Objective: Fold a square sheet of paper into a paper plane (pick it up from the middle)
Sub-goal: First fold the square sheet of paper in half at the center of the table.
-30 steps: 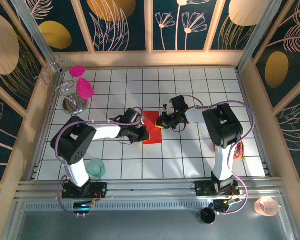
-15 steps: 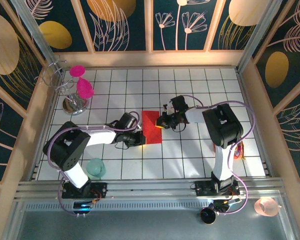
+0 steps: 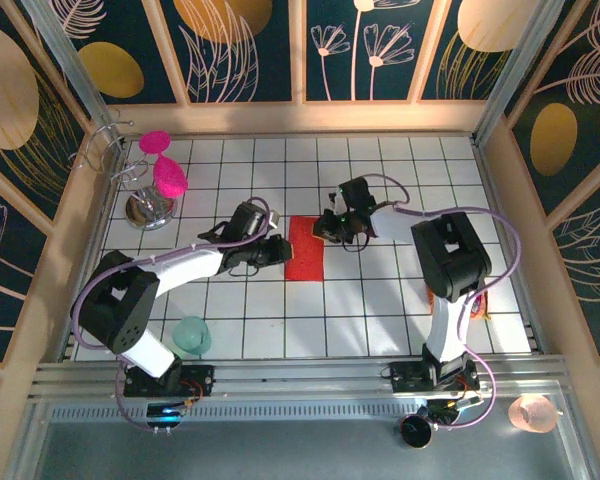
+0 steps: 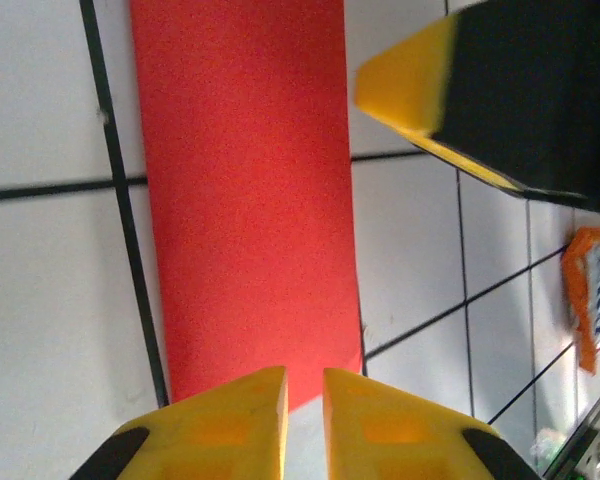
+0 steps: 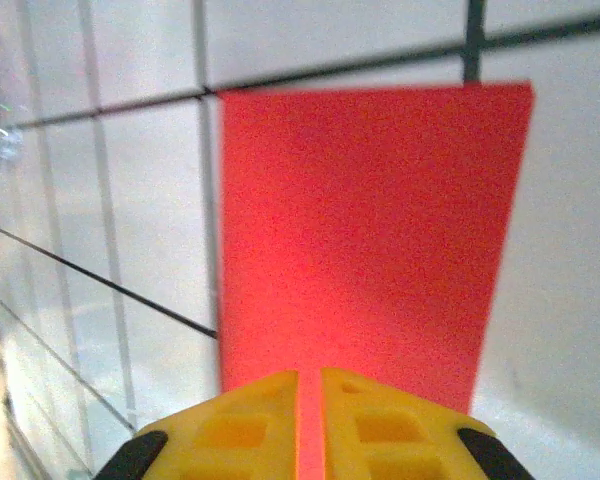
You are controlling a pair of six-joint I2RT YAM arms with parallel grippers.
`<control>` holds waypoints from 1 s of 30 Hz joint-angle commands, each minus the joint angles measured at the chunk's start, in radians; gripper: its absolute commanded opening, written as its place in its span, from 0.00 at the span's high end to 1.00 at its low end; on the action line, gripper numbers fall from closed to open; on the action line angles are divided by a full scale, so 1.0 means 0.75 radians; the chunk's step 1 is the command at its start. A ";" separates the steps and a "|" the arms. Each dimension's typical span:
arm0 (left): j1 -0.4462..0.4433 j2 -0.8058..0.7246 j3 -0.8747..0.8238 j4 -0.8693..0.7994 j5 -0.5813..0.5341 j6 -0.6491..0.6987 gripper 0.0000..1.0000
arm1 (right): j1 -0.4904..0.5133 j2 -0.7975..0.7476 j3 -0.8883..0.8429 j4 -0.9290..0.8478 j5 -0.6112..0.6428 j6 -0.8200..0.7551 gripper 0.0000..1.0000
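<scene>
You're working a red sheet (image 3: 305, 250) that's lying flat in the middle of the tiled table (image 3: 380, 310) as a narrow folded rectangle, long axis running near to far. Left gripper (image 4: 305, 378) is sitting at its left edge, jaws showing a thin slit. I can't tell if it's pinching paper or just cracked open. Right gripper (image 5: 310, 378) is sitting at the far right edge, same slit, same doubt. My read: it's handling very light and limp, creasing and tearing easily, sliding on the surface. You're wanting an edge pinch at mid-length, because lying flat it's offering nothing else to grab.
</scene>
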 commanded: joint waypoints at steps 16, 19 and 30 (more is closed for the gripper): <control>0.014 0.404 0.294 0.049 -0.077 -0.036 0.77 | -0.004 -0.381 -0.529 0.344 0.148 0.399 0.55; 0.015 0.435 0.315 0.042 -0.079 -0.048 0.77 | 0.012 -0.382 -0.549 0.348 0.153 0.426 0.55; 0.014 0.483 0.278 0.083 -0.153 -0.184 0.76 | 0.093 -0.403 -0.629 0.325 0.125 0.487 0.58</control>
